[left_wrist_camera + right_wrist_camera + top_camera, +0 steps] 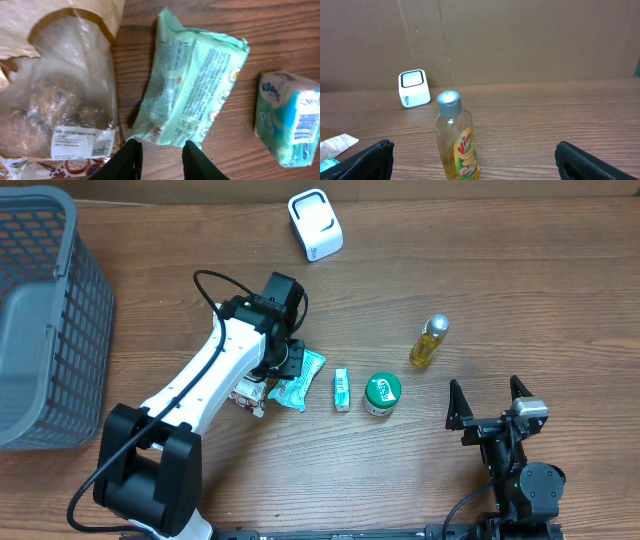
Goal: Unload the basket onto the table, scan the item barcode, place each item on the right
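Holds nothing between the narrowly parted left fingers [131, 159], green packet [192, 85] flat on the counter [260, 20] just beyond the tips. Risks pinching only a crinkly edge — then slipping — or snagging the bread bag [65, 100] beside them. Right fingers [370, 161] wide apart, empty.

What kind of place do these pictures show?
Probably a mock shop checkout on a wooden table, not a real store: a white barcode scanner, a grey shopping basket, and a yellow soap bottle.

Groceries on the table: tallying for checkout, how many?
5: bread bag by the left arm, rightward green packet, tissue pack, green-lidded tub, yellow bottle. Arm may hide more.
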You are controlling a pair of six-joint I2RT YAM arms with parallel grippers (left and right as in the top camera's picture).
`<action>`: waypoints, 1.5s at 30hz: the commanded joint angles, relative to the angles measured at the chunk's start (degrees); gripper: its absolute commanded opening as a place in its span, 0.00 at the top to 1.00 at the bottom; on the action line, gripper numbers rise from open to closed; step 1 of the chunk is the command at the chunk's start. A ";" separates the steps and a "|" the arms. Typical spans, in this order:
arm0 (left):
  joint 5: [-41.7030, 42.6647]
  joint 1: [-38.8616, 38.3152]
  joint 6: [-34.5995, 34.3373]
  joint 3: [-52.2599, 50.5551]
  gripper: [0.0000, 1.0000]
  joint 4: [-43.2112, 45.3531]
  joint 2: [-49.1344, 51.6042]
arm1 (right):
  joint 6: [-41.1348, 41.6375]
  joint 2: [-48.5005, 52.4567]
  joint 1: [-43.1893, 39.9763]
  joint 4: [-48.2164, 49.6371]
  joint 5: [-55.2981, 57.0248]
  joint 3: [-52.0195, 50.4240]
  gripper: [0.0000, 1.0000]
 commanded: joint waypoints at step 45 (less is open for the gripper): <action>2.34 -1.14 -1.40 -2.51 0.58 4.31 0.94 | -0.44 -0.39 -0.22 0.24 0.11 -0.61 0.00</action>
